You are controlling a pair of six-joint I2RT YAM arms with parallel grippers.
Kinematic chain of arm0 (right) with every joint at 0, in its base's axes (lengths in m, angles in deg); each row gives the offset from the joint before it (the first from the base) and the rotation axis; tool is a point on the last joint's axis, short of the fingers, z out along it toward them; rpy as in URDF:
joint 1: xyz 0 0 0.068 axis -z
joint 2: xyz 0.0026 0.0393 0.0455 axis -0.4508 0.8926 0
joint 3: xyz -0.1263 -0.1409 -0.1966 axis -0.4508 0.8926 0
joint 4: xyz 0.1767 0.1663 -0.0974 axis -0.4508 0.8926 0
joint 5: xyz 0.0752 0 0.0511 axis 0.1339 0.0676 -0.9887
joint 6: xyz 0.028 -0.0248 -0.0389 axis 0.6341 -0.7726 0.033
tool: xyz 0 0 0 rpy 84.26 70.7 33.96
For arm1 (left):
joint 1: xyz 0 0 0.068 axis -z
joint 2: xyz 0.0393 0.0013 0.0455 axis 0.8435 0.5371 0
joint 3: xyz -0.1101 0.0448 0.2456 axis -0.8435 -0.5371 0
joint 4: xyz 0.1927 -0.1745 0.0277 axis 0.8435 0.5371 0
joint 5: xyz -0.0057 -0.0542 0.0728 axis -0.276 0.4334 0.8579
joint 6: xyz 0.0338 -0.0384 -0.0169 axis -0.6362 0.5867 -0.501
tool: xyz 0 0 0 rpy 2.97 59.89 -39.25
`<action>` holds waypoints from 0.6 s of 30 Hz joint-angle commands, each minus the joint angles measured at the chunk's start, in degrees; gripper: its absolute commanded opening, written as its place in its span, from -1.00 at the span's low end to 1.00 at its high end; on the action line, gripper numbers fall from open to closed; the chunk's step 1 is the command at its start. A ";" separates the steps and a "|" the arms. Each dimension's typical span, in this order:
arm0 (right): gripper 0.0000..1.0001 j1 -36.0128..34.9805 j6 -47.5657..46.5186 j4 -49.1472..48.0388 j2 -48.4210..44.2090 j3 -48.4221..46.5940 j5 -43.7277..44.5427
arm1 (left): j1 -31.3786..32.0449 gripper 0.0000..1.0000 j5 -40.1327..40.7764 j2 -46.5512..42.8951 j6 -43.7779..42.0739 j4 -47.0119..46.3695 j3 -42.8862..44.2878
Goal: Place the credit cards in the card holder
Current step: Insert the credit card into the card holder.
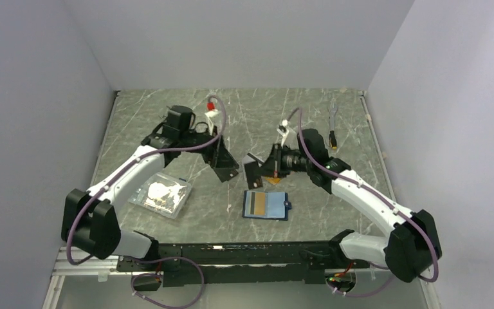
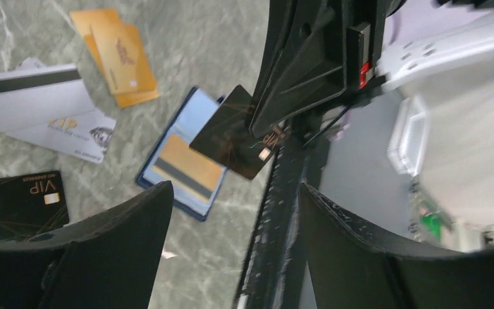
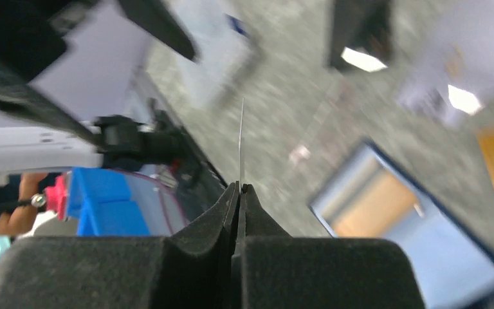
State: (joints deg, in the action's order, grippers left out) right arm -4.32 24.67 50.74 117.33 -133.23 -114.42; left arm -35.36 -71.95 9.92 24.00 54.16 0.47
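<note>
From above, the holder (image 1: 276, 207) lies open and flat on the tabletop (image 1: 257, 109), near the front edge between the two arms, with an orange card (image 1: 255, 204) tucked in its left half. Just behind it hangs the right tool (image 1: 262, 168), pinching a black card (image 1: 252, 170) above the surface. The left tool (image 1: 225, 167) hangs close beside it on the left. A clear plastic box of small parts lies further left.

The left wrist view shows the left tool (image 2: 235, 193) with its fingers (image 2: 103, 244) spread wide and nothing between them. Below lie the holder (image 2: 196, 106) with the orange card (image 2: 186, 164) in its pocket, two gold cards (image 2: 119, 58) overlapping, silver cards (image 2: 38, 103) beside them, and a black VIP card (image 2: 16, 206) at the lower left. The black card (image 2: 235, 132) hangs over the holder's edge, gripped by the right tool (image 2: 264, 125).

The right wrist view, blurred, shows the right tool (image 3: 239, 190) with its fingers pressed together on the black card (image 3: 241, 141), seen edge-on. The holder (image 3: 450, 257) lies to the right with the orange card (image 3: 373, 206) in it.
</note>
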 commanded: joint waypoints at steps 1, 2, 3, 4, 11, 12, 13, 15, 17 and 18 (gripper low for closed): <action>-1.00 0.62 -0.81 15.57 -5.46 7.94 13.00 | 6.34 0.56 13.83 3.60 -19.82 10.67 1.23; -1.00 0.63 0.21 16.96 -6.78 9.56 15.02 | 8.48 0.57 16.77 4.27 -22.22 11.46 1.52; -1.00 0.61 1.02 18.24 -8.25 11.19 16.36 | 10.69 0.56 19.61 4.98 -24.45 12.77 2.02; -1.00 0.65 1.77 19.77 -9.76 12.86 17.89 | 12.58 0.54 22.32 5.85 -26.73 13.70 2.79; -1.00 0.79 5.12 28.05 -17.37 16.60 23.79 | 20.09 0.41 31.52 11.83 -35.56 13.60 3.11; -1.00 0.84 5.28 28.78 -17.77 16.80 24.00 | 20.73 0.40 32.04 12.56 -36.00 13.19 3.00; -1.00 0.92 5.43 29.66 -18.11 16.88 24.56 | 21.43 0.37 32.64 13.10 -36.27 12.67 2.85; -1.00 0.88 5.45 31.15 -18.44 16.89 25.58 | 23.31 0.34 33.93 14.07 -37.06 11.71 2.68; -1.00 0.85 5.19 32.47 -18.50 16.75 26.70 | 24.83 0.32 35.04 14.83 -37.74 10.73 2.78; -1.00 0.88 5.15 33.24 -18.53 16.59 27.24 | 25.40 0.31 35.64 15.33 -37.88 10.48 2.90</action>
State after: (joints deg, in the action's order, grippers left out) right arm -3.62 28.87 79.07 99.58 -116.69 -90.93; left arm -12.52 -39.93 24.45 -10.08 66.80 1.48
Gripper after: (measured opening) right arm 0.009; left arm 0.663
